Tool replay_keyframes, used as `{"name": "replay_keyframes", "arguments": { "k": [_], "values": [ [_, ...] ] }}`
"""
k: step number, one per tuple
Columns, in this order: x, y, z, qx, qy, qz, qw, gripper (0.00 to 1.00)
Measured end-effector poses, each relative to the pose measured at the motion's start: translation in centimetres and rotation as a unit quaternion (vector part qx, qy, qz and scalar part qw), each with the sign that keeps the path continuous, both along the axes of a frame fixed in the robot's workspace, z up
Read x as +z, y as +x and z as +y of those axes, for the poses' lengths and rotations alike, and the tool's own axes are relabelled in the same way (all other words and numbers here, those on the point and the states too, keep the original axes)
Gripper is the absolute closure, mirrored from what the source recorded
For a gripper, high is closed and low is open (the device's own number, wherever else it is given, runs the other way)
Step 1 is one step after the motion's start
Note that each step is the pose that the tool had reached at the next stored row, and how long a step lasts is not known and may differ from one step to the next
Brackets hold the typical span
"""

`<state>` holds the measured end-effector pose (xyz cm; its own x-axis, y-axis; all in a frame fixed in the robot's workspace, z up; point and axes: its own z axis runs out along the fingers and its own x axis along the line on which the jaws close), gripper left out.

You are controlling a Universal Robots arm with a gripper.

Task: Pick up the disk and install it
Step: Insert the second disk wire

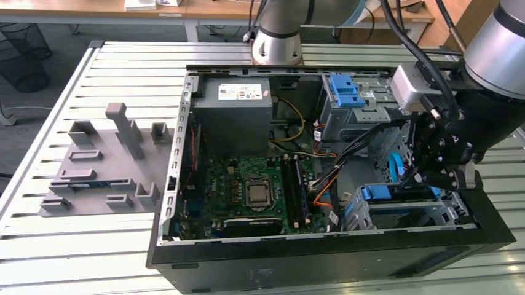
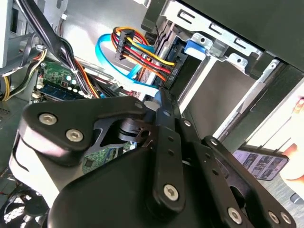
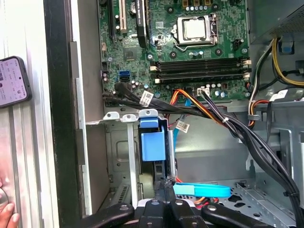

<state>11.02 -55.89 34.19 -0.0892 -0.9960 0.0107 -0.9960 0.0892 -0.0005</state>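
Observation:
The disk [image 1: 394, 194] sits in the lower drive bay at the front right corner of the open computer case [image 1: 328, 264], its blue carrier tab [image 3: 153, 145] facing up. In the second wrist view the blue tab [image 2: 197, 47] sits at the bay's metal edge. My gripper [image 1: 434, 178] hangs just above that bay. Its black fingertips [image 3: 166, 186] are pressed together, right at the end of the disk's dark edge [image 3: 154, 168]. The gripper [image 2: 159, 99] looks shut with nothing between the fingers.
A bundle of black, orange and blue cables [image 3: 223, 123] crosses beside the bay. The motherboard [image 1: 250, 190], grey power supply [image 1: 233, 117] and an upper blue drive cage [image 1: 348, 92] share the case. A grey fixture plate [image 1: 98, 166] lies at the exterior view's left. A phone [image 3: 13, 80] and a hand [image 3: 7, 216] are outside the case wall.

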Motion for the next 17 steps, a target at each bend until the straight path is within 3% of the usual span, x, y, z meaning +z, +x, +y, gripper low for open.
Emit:
{"name": "replay_keyframes", "arguments": {
  "k": [4, 17],
  "values": [
    [-0.47, 0.00, -0.21, 0.000, 0.0005, -0.0007, 1.0000, 0.89],
    [-0.81, 0.00, -0.02, 0.000, 0.0011, -0.0007, 1.0000, 0.89]
  ]
}}
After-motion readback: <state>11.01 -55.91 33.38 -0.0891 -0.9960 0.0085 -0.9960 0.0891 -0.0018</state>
